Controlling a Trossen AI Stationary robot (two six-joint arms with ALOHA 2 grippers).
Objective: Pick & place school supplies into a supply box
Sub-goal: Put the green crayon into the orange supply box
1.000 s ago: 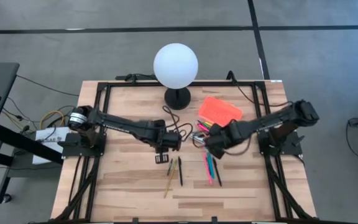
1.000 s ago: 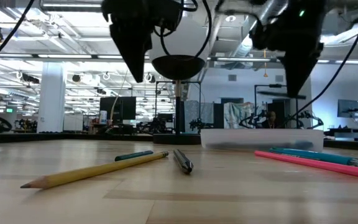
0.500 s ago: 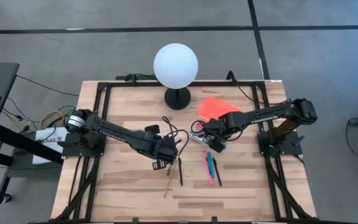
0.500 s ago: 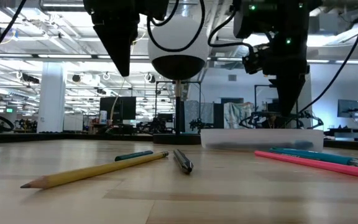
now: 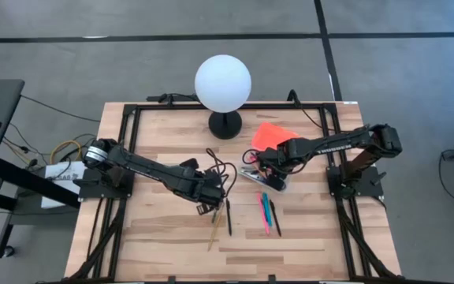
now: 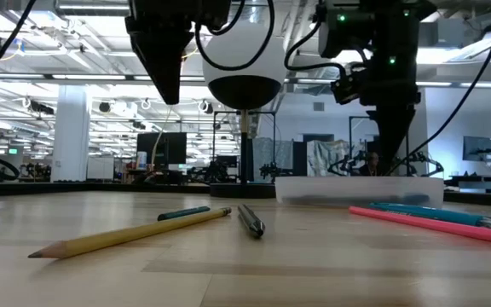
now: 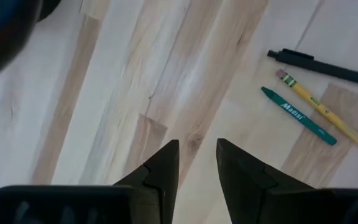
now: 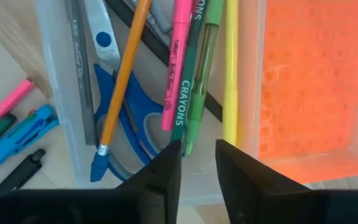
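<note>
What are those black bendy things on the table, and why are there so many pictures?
They are two robot arms, each ending in a two-finger gripper. One camera looks down from above, one sits at table height, and one rides on each wrist. The right gripper hovers over the clear supply box, which has scissors and pens inside, its orange lid alongside. Its fingers are apart and hold nothing. The left gripper, also empty, hangs over bare wood near a yellow pencil, a green pen and a black pen. A white globe lamp stands at the back.
</note>
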